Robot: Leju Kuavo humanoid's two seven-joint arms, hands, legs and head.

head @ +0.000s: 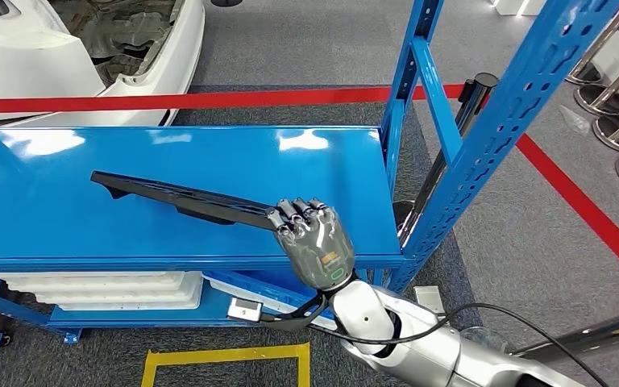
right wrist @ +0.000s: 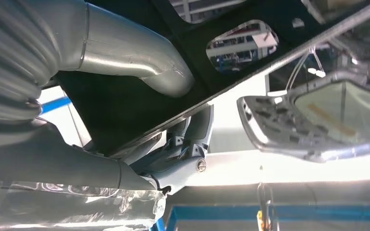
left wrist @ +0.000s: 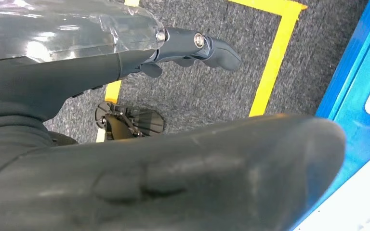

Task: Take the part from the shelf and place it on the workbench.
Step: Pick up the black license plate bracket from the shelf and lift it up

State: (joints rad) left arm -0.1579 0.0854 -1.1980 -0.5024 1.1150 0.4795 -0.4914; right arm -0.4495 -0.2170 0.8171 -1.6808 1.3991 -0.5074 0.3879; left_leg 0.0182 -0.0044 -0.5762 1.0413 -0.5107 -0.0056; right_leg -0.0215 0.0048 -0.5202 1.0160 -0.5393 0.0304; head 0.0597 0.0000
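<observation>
The right hand grips the near end of the long black part, its fingers curled over it. The part lies slanted on the blue shelf. The left hand hangs over grey floor; I cannot tell its fingers.

Grey carpet covers the floor, crossed by red tape lines and a yellow taped square. A white car body stands beyond the red line. Chrome barrier posts cluster to one side. Overhead light glares off glossy surfaces.
</observation>
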